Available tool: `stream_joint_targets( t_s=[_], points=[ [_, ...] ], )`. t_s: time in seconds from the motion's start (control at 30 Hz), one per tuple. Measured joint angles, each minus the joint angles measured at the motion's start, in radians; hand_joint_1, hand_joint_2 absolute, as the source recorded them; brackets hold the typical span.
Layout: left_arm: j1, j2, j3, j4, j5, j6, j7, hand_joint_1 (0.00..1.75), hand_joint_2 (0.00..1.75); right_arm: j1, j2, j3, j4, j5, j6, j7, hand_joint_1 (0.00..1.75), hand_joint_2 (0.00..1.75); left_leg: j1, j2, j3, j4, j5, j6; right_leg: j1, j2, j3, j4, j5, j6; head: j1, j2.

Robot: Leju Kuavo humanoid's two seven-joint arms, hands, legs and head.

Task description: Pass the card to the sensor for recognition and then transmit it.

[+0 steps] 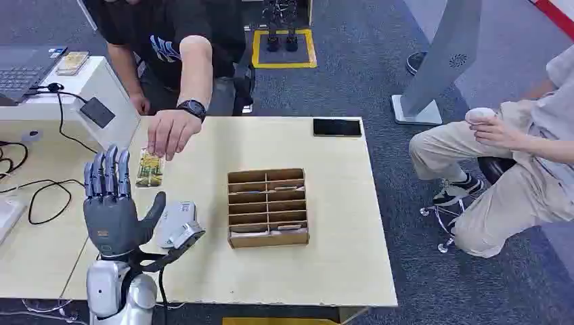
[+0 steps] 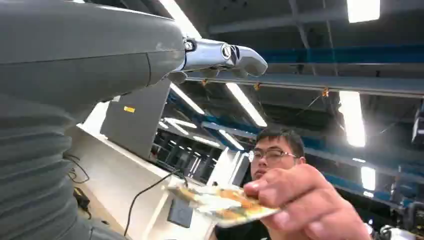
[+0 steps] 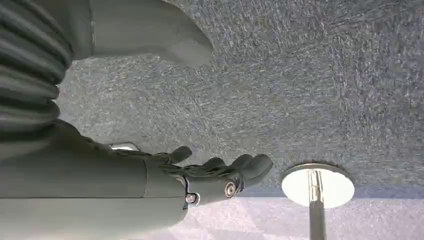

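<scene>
A person's hand (image 1: 169, 132) reaches over the table and holds a yellow-green picture card (image 1: 149, 168) just beyond my left hand's fingertips. My left hand (image 1: 110, 203) is raised at the table's near left, fingers upright and apart, with nothing in it. In the left wrist view the card (image 2: 220, 200) is pinched in the person's fingers (image 2: 295, 200), apart from my thumb (image 2: 225, 56). The black sensor pad (image 1: 98, 112) sits on a sloped white stand at the far left. My right hand (image 3: 220, 172) hangs over the carpet, holding nothing.
A cardboard slot box (image 1: 267, 206) with several cards stands mid-table. A black phone (image 1: 336, 127) lies at the far edge. Cables (image 1: 47, 193) and a laptop (image 1: 24, 68) are at the left. Another person (image 1: 514, 169) sits to the right. A round stand base (image 3: 317, 186) rests on the floor.
</scene>
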Motion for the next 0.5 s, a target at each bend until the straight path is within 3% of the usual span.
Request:
stream_joint_targets(
  t_s=[0.03,0.07,0.5],
  points=[
    [-0.003,0.000,0.000,0.005,-0.009,0.000,0.010,0.38,1.75,0.000,-0.001,0.001,0.003,0.000,0.000,0.000,0.00,1.75,0.000,0.000,0.000,0.000,0.000,0.000,0.000,0.000,0.000,0.000,0.000,0.000,0.000,0.000],
    [-0.006,0.000,0.000,0.012,-0.018,0.000,0.022,1.75,1.75,0.000,-0.003,0.002,0.005,0.000,0.000,0.001,0.00,1.75,0.000,0.000,0.000,0.000,0.000,0.000,0.000,0.000,0.000,0.000,0.000,0.000,0.000,0.000],
    [-0.030,0.002,-0.031,0.114,-0.103,0.000,0.140,1.75,1.75,0.001,-0.009,0.006,0.019,-0.005,0.000,0.005,0.00,1.75,0.000,0.000,0.000,0.000,0.000,0.000,0.000,0.000,-0.002,0.000,0.000,0.000,0.000,0.000]
  ],
)
